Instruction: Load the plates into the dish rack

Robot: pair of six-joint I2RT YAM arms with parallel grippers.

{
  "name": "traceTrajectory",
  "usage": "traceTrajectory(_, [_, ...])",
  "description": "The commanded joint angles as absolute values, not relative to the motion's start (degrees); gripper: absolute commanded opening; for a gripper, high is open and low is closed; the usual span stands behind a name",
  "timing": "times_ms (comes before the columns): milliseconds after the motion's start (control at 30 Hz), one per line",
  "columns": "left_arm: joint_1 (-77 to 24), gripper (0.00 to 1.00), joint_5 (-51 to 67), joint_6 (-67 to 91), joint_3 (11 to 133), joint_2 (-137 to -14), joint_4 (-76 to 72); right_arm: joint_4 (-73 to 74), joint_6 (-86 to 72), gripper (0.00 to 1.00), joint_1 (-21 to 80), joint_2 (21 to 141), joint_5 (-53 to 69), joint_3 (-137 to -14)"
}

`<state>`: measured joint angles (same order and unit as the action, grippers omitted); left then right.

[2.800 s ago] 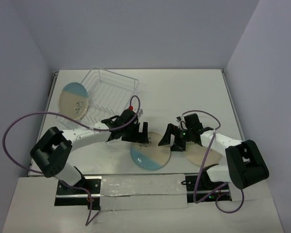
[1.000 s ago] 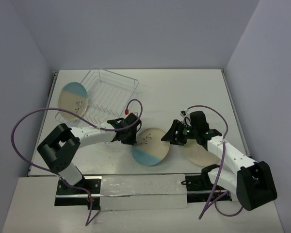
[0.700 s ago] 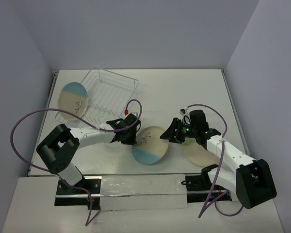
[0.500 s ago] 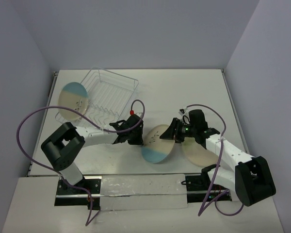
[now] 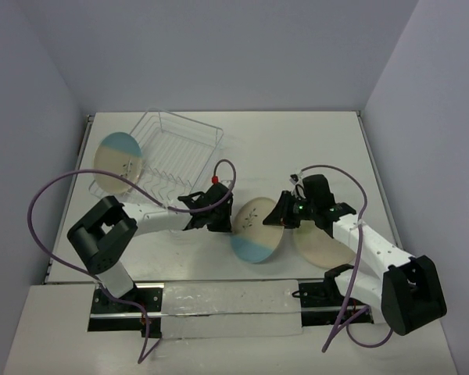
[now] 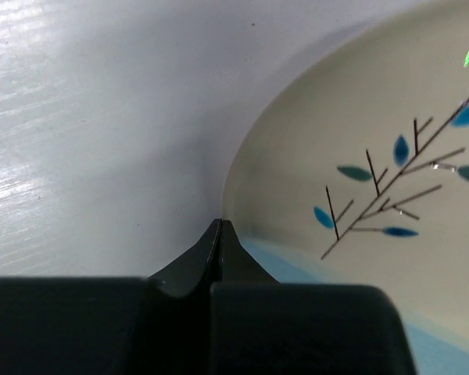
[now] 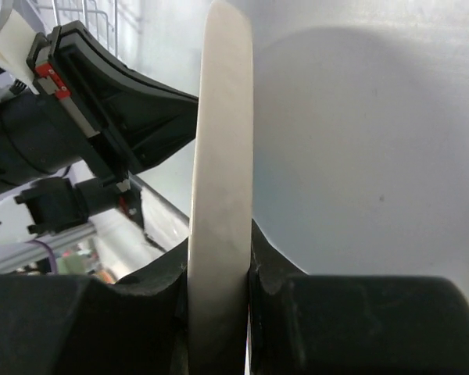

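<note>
One plate (image 5: 119,162) stands at the dish rack's (image 5: 189,131) left end; right gripper (image 7: 219,262) clamps the second plate (image 5: 254,233), left gripper (image 6: 220,228) closed at its rim; third plate (image 5: 316,251) lies flat.

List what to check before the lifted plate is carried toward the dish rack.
1. Grip on the held plate: ok. Its rim sits clamped between the right fingers.
2. Left fingers out of the way: not ok. They are shut, with the tips at the held plate's rim.
3. Held plate clear of the table: cannot tell. It is tilted, with its left edge lowest.
4. Room in the dish rack: ok. Most slots look bare, and one plate stands at its left end.
5. Third plate undisturbed: ok. It lies flat on the table, right of the held plate.
</note>
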<state>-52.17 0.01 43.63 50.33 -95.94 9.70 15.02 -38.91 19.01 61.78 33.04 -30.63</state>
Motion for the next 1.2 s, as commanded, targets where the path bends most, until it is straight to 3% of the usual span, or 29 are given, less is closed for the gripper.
traceTrajectory(0, [-53.52, 0.01, -5.06, 39.01, 57.42, -94.72, 15.75, 12.57, -35.23, 0.00, 18.80, 59.59, 26.79, -36.15])
traceTrajectory(133, [-50.09, 0.16, -9.94, 38.24, 63.80, -91.41, 19.07, 11.97, -34.22, 0.00, 15.49, 59.15, 24.86, -38.32])
traceTrajectory(233, [-45.48, 0.42, -6.78, 38.58, 65.90, -86.61, 15.43, 9.79, -34.17, 0.00, 11.41, 56.87, 25.17, -40.27])
traceTrajectory(267, [-45.17, 0.53, -6.32, 36.93, 65.86, -84.22, 12.69, 9.48, -34.10, 0.00, 10.39, 56.38, 25.75, -40.81])
traceTrajectory(300, [-45.07, 0.71, -6.18, 36.74, 66.36, -83.18, 11.77, 9.33, -34.13, 0.00, 9.43, 55.73, 25.74, -41.28])
traceTrajectory(333, [-44.91, 0.97, -6.52, 34.56, 68.57, -82.42, 11.65, 9.40, -34.55, 0.00, 7.59, 54.75, 25.67, -42.05])
traceTrajectory(533, [-42.51, 0.99, -3.25, 25.24, 84.60, -86.25, 15.52, 8.55, -36.30, 0.00, 3.96, 53.70, 27.49, -47.41])
traceTrajectory(633, [-37.56, 0.99, 9.29, 23.26, 88.53, -88.91, 14.30, 6.04, -37.22, 0.00, 3.79, 54.23, 30.22, -51.43])
traceTrajectory(800, [-31.27, 0.99, 26.14, 20.66, 86.90, -88.18, 10.28, -4.50, -42.46, 0.00, 3.38, 55.15, 38.37, -53.08])
traceTrajectory(1000, [-30.76, 0.99, 32.52, 17.29, 84.81, -88.13, 9.66, -24.23, -53.73, 0.00, 2.64, 59.59, 50.86, -53.62])
traceTrajectory(1167, [-30.41, 0.99, 38.46, 17.55, 80.98, -87.73, 5.35, -31.33, -59.29, 0.00, 2.65, 62.61, 54.42, -54.81])
